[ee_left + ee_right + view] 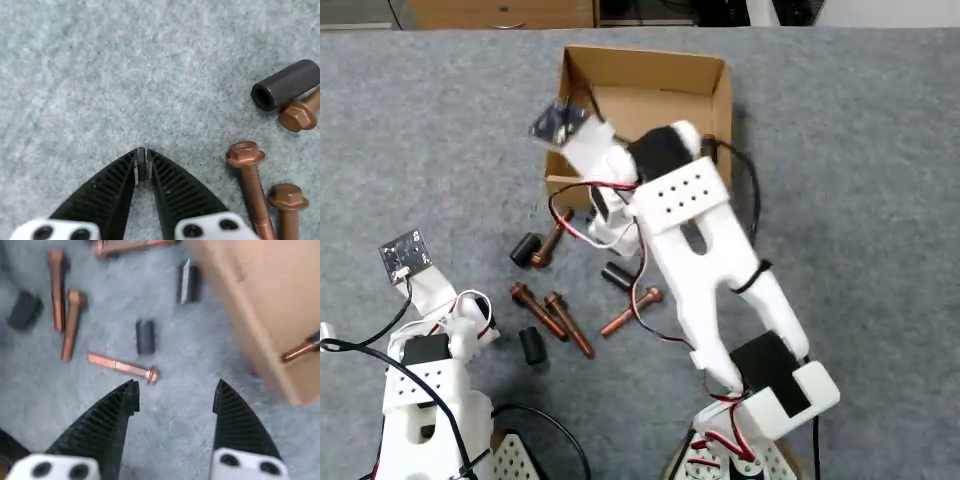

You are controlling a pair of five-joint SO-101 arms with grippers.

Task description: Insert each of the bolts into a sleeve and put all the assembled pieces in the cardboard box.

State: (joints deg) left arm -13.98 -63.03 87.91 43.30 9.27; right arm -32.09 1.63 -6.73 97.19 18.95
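Observation:
The cardboard box [642, 92] stands open at the table's far middle. In the right wrist view a copper bolt end [301, 350] shows inside the box [250, 300]. My right gripper [177, 390] is open and holds nothing, hovering over the carpet by the box's front wall, near a loose bolt [122, 367] and a black sleeve [145, 336]. On the carpet lie two parallel bolts [552, 318], another bolt [632, 310], a bolt [552, 240] beside a sleeve [525, 248], and further sleeves [617, 275] [531, 345]. Low at the near left, my left gripper [141, 165] is shut on nothing, left of a sleeve [286, 84] and bolts [250, 175].
Grey carpet covers the table [860, 180]. The white right arm [690, 215] stretches from the near edge to the box front, with red and black cables [640, 290] hanging over the bolts. The left arm [425, 385] sits at the near left corner.

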